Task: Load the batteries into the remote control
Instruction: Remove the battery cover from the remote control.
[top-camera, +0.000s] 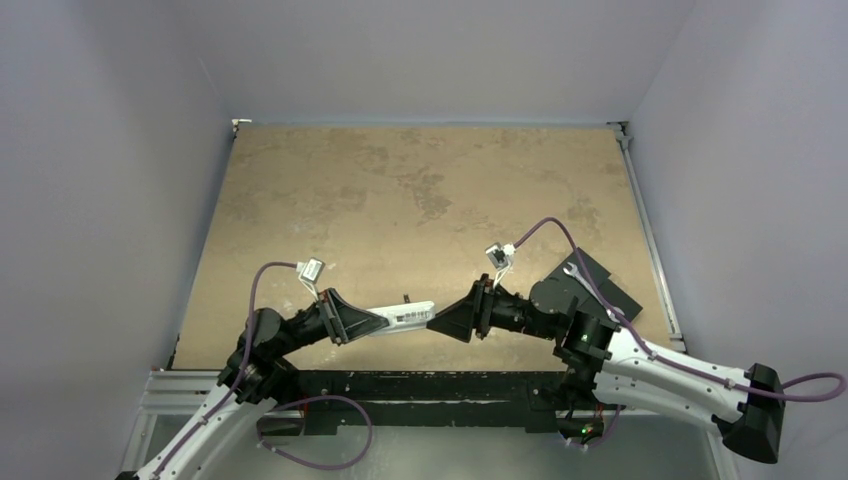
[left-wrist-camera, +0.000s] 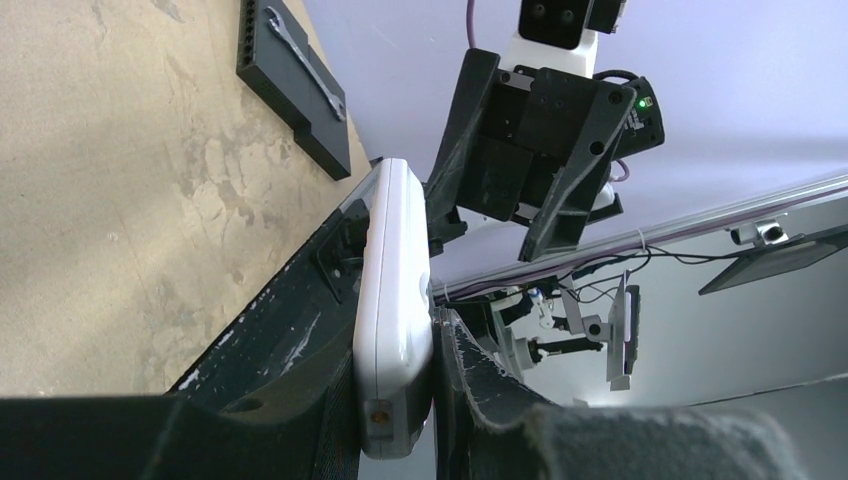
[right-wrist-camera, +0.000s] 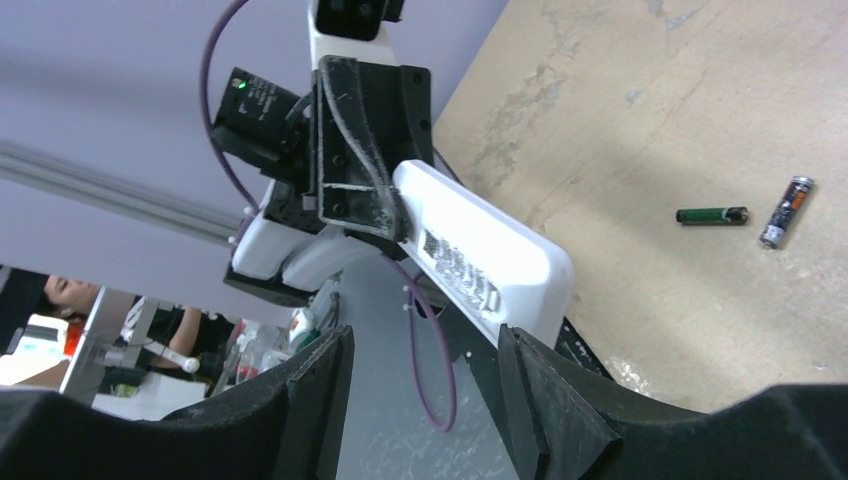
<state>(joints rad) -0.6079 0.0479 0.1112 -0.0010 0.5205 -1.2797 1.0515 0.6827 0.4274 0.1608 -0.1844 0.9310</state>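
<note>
Nearest us, the left claw (top-camera: 376, 322) is clenched on a small white oblong remote control (top-camera: 410, 317), held above the tan mottled surface (top-camera: 420, 180). The right claw (top-camera: 436, 322) stands released at its free end. Beyond lie two dark cylindrical batteries (right-wrist-camera: 711, 215), a black tray (top-camera: 605, 285), then pale lilac walls (top-camera: 100, 150).

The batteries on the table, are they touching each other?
Apart. The right wrist view shows a strip of bare table between the dark green battery and the tilted battery lying beside it.
</note>
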